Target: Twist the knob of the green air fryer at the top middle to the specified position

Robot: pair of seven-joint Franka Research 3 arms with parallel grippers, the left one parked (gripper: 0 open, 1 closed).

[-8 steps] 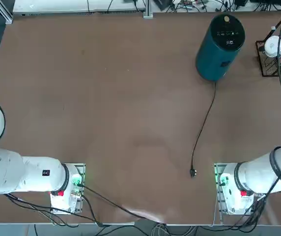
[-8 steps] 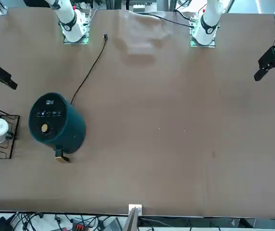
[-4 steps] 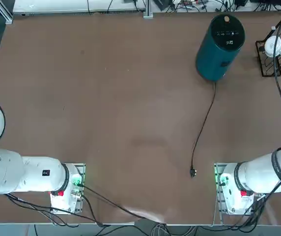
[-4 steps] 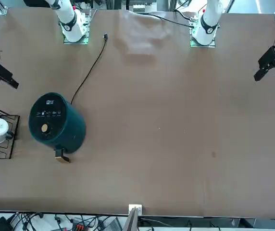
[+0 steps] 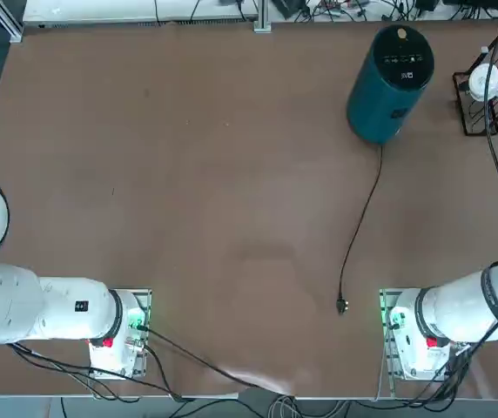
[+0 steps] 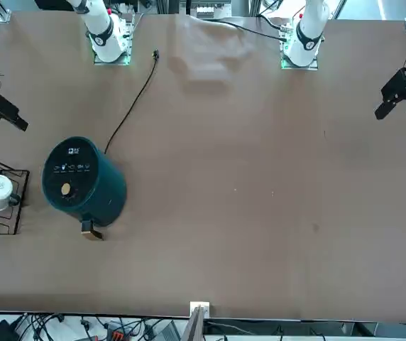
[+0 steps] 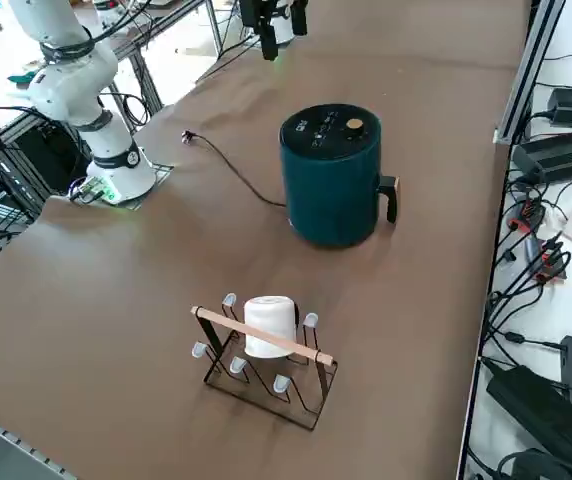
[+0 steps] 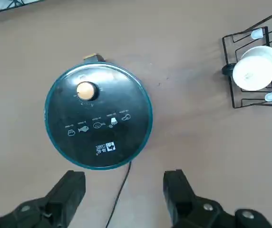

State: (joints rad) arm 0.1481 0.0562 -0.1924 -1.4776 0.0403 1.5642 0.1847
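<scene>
Right hand [image 8: 124, 190] spread, empty, high above table [image 8: 198, 142], pointing down. Green air fryer [image 8: 99, 116] stands upright near table's far edge, below and just ahead of fingertips; knob [image 8: 86, 90] on far part of its black top face. Wrist view shows knob relative to fingers; top view shows fryer [image 5: 390, 80] but not hand. Wire rack [image 8: 255, 71] with white cup beside fryer.

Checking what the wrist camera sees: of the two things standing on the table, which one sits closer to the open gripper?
The green air fryer, just beyond the open right gripper. The wire rack with its white cup stands farther off.
</scene>
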